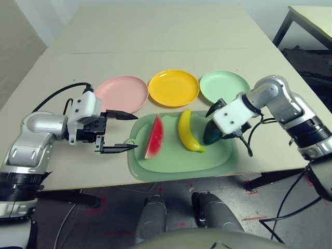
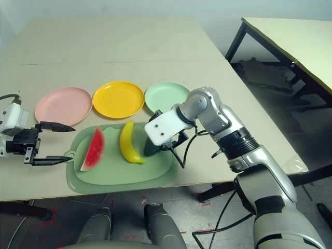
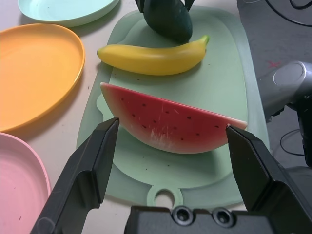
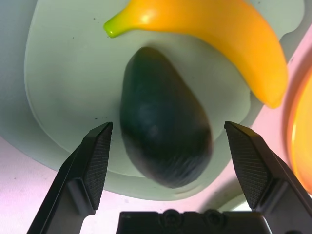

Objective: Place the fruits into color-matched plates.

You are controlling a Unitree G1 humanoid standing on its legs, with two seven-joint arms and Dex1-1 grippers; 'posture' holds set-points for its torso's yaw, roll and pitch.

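Right tool poised over the avocado; all three fruits lying on the green mat.

The worktop point(image 1: 155, 36) is carrying the green mat point(image 1: 171, 168) at its near edge, with the pink plate point(image 1: 122, 93), orange-yellow plate point(image 1: 174, 87) and mint green plate point(image 1: 224, 85) sitting in a row just behind it, none of them holding fruit. On the mat, the watermelon wedge point(image 1: 154, 137) is lying at the left, the banana point(image 1: 188, 132) in the middle and the avocado point(image 4: 163, 136) at the right (partly hidden under the right arm in the head views). The right tool point(image 4: 168, 161) is pointing down over the avocado, fingers spread wide to either side of it, not pinching. The left tool point(image 1: 120, 132) is hovering beside the mat's left edge, facing the watermelon wedge, fingers likewise spread and holding nothing.
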